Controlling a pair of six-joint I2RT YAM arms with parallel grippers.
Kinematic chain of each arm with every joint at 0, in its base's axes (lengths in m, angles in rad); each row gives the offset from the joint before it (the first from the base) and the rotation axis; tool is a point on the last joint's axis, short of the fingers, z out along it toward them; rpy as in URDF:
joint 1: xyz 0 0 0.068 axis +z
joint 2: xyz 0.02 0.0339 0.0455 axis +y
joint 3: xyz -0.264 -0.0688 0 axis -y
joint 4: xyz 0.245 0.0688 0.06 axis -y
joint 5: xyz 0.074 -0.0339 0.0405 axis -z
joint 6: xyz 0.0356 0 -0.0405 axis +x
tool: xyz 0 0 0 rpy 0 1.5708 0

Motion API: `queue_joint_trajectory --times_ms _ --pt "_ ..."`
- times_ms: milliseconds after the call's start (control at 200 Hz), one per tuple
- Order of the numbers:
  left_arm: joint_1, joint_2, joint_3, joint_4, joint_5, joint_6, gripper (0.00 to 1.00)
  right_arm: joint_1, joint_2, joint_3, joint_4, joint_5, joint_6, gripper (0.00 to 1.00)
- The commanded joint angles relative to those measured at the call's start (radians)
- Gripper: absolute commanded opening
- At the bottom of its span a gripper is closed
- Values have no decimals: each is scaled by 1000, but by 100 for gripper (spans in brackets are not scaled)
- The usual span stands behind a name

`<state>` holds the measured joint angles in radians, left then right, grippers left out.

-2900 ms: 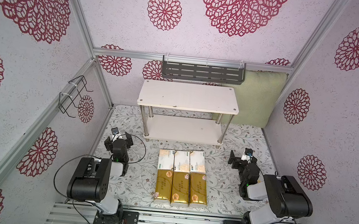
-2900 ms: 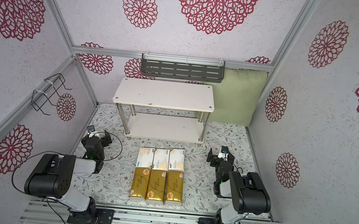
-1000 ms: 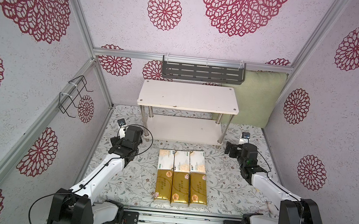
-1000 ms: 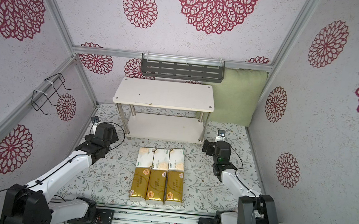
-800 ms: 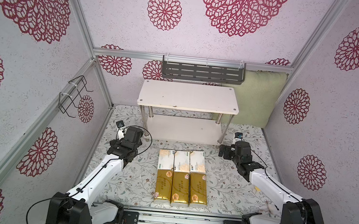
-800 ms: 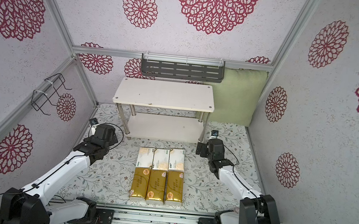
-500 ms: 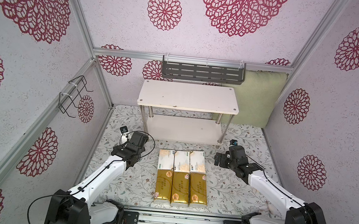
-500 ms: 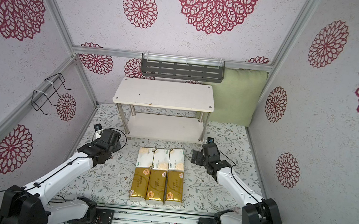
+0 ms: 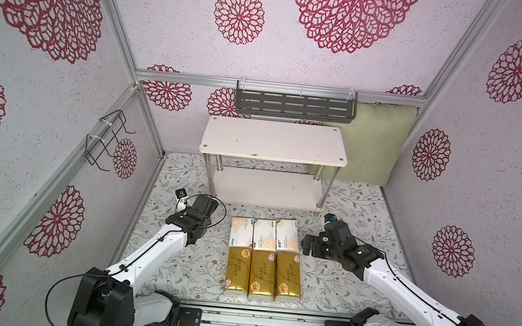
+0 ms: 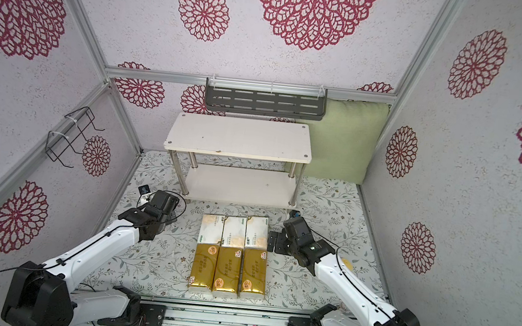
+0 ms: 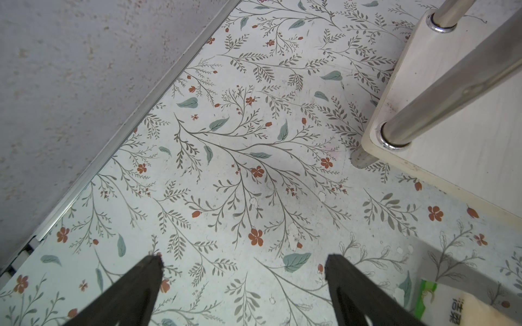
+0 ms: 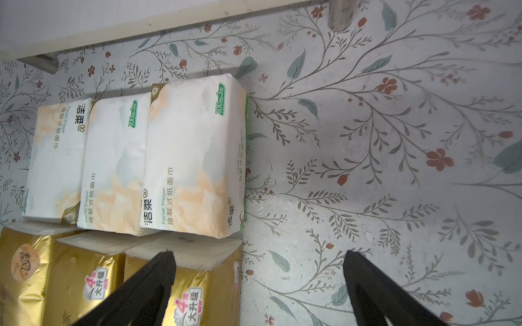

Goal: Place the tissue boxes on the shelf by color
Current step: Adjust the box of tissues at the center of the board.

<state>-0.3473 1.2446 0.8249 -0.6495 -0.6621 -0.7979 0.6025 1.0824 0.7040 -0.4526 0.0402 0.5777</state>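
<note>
Six tissue boxes (image 10: 228, 258) lie before the shelf (image 10: 239, 137), the right end effector (image 10: 273, 241) just beside the white row.

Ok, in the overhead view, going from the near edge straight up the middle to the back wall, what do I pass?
gold tissue boxes → white tissue boxes → shelf → dark grey wall rack

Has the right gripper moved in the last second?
Yes. The right gripper has come away from the shelf front leg, toward the base, and now sits beside the nearest white tissue pack.
</note>
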Motion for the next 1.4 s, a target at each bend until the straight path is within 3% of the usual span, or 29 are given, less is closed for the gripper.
queue_joint_trajectory --times_ms 0,540,1391 --pt "-6 33 4 -2 16 -19 97 54 -10 34 -65 -7 64 99" --pt "-5 28 3 -21 23 -20 97 314 66 71 -82 82 258 99" --pt "9 -4 2 1 37 -5 97 537 196 90 -115 189 465 99"
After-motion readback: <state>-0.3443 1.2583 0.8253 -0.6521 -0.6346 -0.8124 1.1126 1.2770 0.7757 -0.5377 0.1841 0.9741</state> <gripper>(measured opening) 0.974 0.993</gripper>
